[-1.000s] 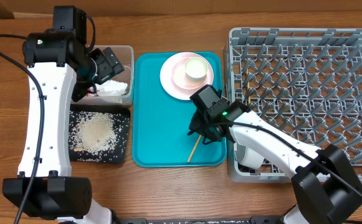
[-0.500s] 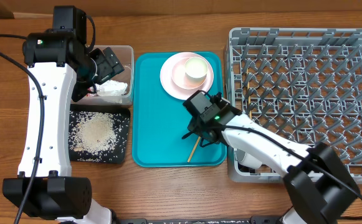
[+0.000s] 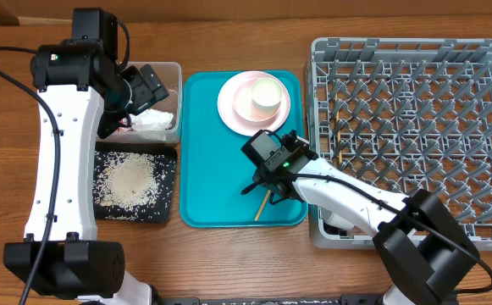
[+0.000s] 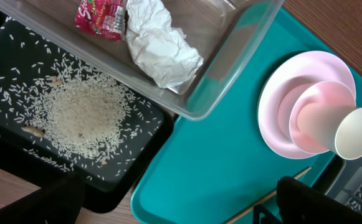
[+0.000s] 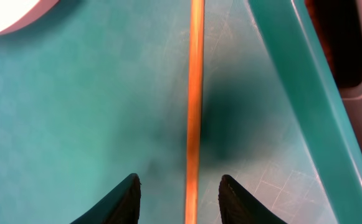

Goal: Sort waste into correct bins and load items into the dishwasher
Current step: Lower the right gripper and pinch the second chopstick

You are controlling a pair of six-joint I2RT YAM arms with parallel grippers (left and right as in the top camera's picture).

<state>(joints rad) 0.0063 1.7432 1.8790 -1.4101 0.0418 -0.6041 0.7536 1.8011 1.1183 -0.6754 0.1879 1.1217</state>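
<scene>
On the worktop (image 3: 229, 17), the right pincer (image 5: 177, 190) has moved down over the teal tray (image 3: 212, 152) onto the chopstick (image 5: 195, 87). Jaws parted, empty, straddling it; grasp judged imminent.

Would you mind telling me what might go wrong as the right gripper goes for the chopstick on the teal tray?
1. The chopstick is thin and lies flat on the teal tray. The open right gripper straddles it, but its fingers may scrape the tray or let the stick roll out.
2. The tray's raised rim runs close beside one finger, which might catch it and shift the tray.
</scene>
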